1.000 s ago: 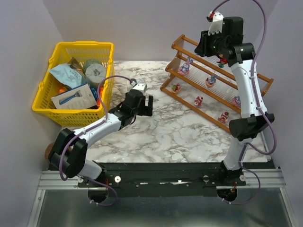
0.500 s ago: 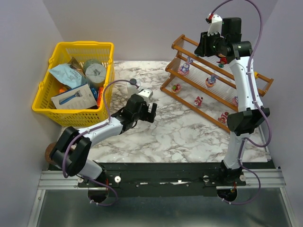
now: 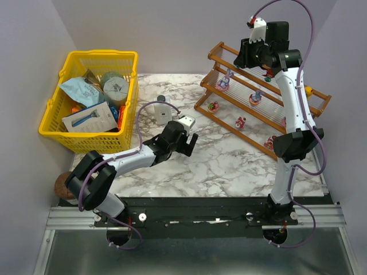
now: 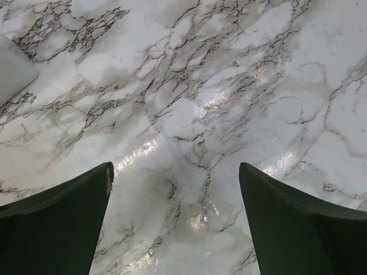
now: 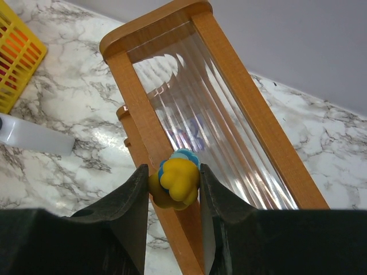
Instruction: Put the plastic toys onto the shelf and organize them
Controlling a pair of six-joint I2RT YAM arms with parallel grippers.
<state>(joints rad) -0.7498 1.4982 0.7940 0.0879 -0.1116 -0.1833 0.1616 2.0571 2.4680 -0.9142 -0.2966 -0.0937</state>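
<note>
The right gripper [image 5: 174,184] is pinching a yellow toy [image 5: 179,180] with a touch of blue on top between its fingers [image 5: 133,215], holding it up at the far left end of the shelf [image 3: 215,55]. In the wrist view the toy is sitting directly in front of a reddish wooden rail [image 5: 137,114], with the clear ribbed panel [image 5: 200,114] sloping away beside it. Whether the toy is touching the rail cannot be told.

From above, more toys are resting on the shelf. A purple bunny [image 3: 227,80] and a pink-purple figurine [image 3: 256,97] are standing farther back, and pink-red figures [image 3: 241,122] are lining the near rail. The right arm's forearm [image 3: 295,109] is crossing over the shelf's right half and hiding part of it.

The left gripper [image 3: 188,143] is hovering low over the marble worktop [image 4: 189,86], its fingers [image 4: 57,223] spread wide with nothing between them. A white bottle [image 3: 163,113] is sitting just behind it, between it and the yellow mesh basket [image 3: 129,55]. The basket is holding packets and a boxed razor at the far left, well apart from the shelf.
</note>
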